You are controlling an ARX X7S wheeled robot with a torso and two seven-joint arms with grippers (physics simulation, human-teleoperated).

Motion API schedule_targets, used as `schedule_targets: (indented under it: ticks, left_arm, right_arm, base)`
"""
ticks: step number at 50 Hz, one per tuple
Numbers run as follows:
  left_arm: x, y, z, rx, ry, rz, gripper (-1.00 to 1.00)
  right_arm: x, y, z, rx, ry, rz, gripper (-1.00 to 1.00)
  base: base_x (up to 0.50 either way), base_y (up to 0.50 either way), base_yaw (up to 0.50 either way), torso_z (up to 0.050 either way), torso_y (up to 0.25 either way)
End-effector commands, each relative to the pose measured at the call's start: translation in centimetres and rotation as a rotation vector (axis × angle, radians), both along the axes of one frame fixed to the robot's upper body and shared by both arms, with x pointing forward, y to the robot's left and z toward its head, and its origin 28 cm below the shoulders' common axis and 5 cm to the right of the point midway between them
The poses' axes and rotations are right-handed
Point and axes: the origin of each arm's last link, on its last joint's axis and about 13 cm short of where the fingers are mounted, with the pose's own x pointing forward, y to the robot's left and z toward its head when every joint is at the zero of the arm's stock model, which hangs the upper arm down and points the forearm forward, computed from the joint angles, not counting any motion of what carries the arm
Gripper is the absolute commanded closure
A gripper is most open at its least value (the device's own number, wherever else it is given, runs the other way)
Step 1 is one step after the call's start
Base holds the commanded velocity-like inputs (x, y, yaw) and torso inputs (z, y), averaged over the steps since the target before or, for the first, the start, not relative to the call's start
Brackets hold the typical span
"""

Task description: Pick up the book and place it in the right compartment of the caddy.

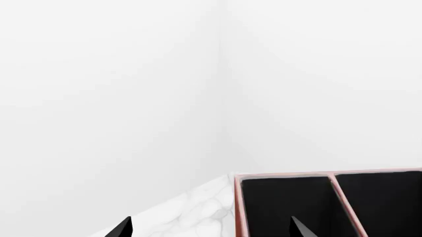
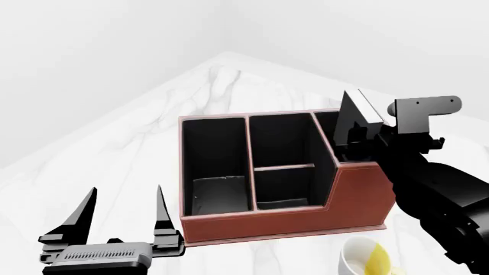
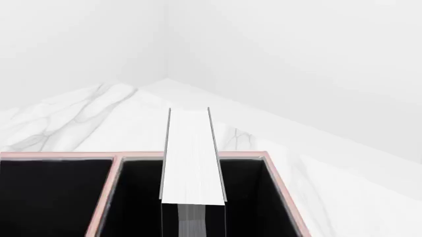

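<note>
My right gripper [image 2: 359, 134] is clamped on the book [image 2: 358, 113], held upright with its white page edges up, directly over the right compartment [image 3: 247, 197] of the caddy [image 2: 290, 215]; a straight descent should seat it. My left gripper [image 2: 122, 220] hangs spread and empty, beside the caddy's opposite end.

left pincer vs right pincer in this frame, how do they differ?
The left pincer is open and empty; the right pincer is shut on the small black hardcover book. The left hangs low in front of the reddish-brown leather-look caddy; the right is raised over its tall right compartment. Both are black.
</note>
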Motion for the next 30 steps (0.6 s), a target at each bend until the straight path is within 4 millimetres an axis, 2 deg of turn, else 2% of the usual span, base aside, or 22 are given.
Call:
schedule_targets:
  ticks: [1, 30]
  left_arm:
    - [0.0, 0.0, 0.0, 0.000, 0.000, 0.000, -1.00]
    - [0.0, 0.0, 0.0, 0.000, 0.001, -0.001, -1.00]
  right_arm:
    - [0.2, -0.4, 0.6, -0.032, -0.041, -0.017, 1.00]
    - [0.2, -0.5, -1.2, -0.017, -0.009, -0.025, 1.00]
  base:
    - [0.00, 0.00, 0.00, 0.000, 0.000]
    - [0.00, 0.00, 0.00, 0.000, 0.001]
